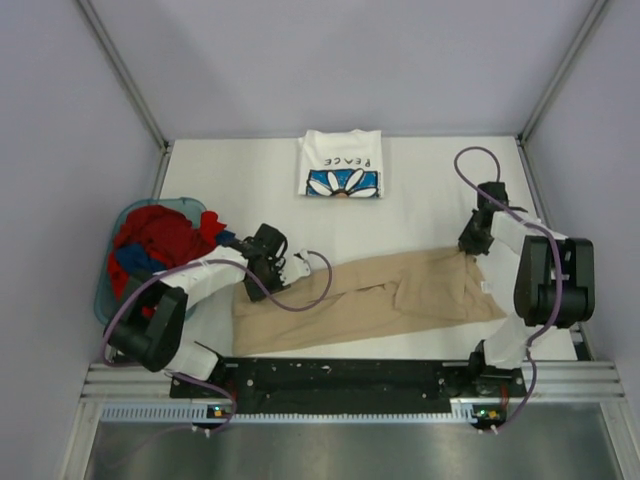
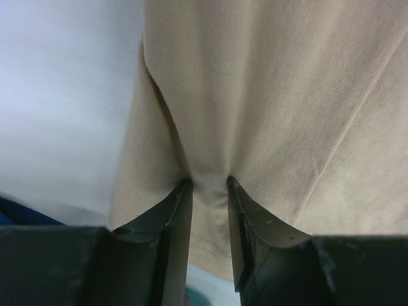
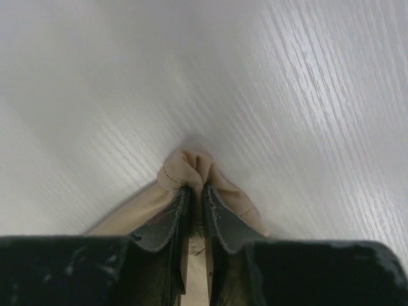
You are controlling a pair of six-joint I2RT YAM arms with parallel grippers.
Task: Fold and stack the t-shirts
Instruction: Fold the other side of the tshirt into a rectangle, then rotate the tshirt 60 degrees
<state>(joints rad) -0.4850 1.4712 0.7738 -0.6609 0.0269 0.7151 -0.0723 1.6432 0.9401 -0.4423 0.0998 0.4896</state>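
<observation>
A tan t-shirt (image 1: pixel 370 298) lies stretched across the near part of the table. My left gripper (image 1: pixel 278 270) is shut on its left end; in the left wrist view the jaws (image 2: pixel 209 185) pinch a fold of tan cloth (image 2: pixel 287 95). My right gripper (image 1: pixel 470 246) is shut on its far right corner; the right wrist view shows a bunched tan fold (image 3: pixel 191 167) squeezed between the fingertips (image 3: pixel 196 191). A folded white t-shirt with blue daisy print and "PEACE" lettering (image 1: pixel 341 165) lies at the back centre. Red and blue t-shirts (image 1: pixel 160 240) are piled in the basket.
A teal plastic basket (image 1: pixel 112 270) stands at the left edge of the table. Grey walls and metal frame posts close in the left, right and back sides. A black rail (image 1: pixel 350 375) with the arm bases runs along the near edge.
</observation>
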